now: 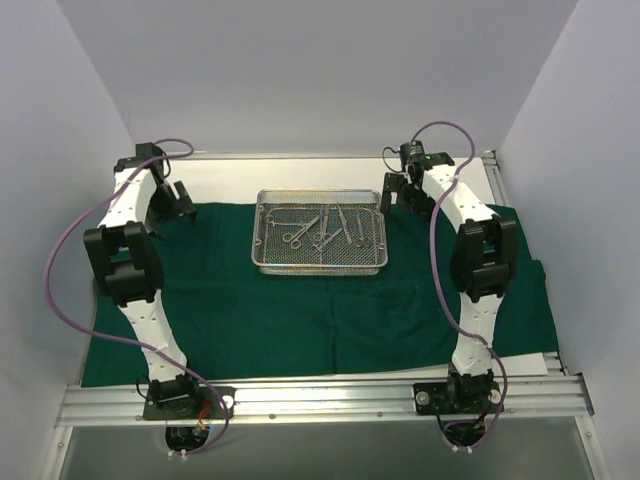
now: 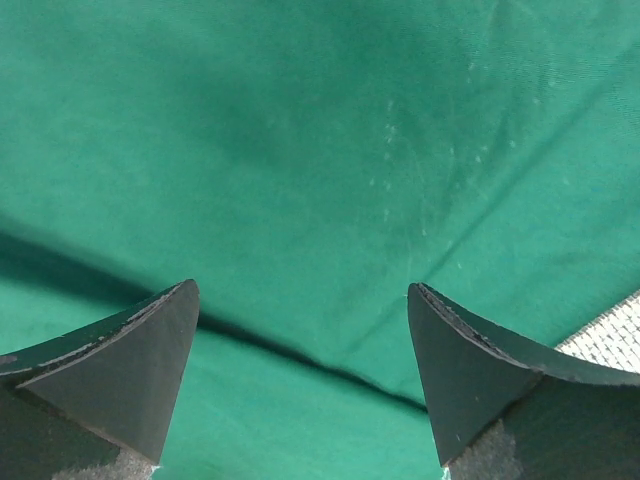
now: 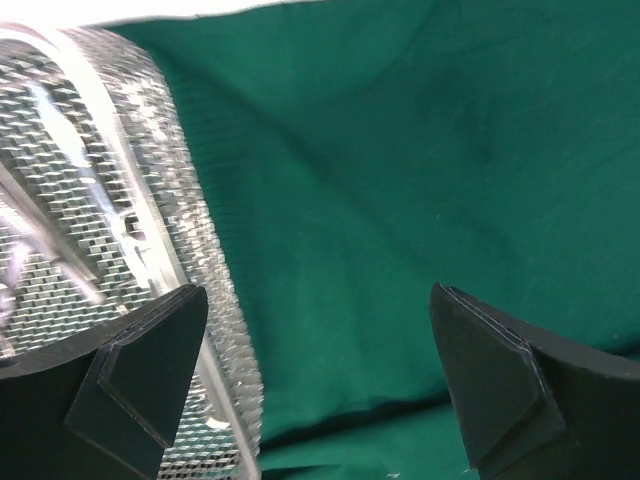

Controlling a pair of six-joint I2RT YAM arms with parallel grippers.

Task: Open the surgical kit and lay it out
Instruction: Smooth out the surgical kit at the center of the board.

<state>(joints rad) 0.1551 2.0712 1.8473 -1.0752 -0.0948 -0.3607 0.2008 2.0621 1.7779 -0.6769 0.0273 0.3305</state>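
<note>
The surgical kit lies unfolded: its dark green cloth is spread over the table, and the silver wire-mesh tray sits on it at the middle back. Scissors, forceps and slim steel instruments lie inside the tray. My left gripper hangs open over the cloth's back left part, well left of the tray, with only green cloth and a fold under it. My right gripper is open just right of the tray; its left finger overlaps the mesh wall, and bare cloth lies between the fingers.
White walls close in the table on the left, back and right. An aluminium rail carrying both arm bases runs along the near edge. A corner of mesh shows at the right edge of the left wrist view.
</note>
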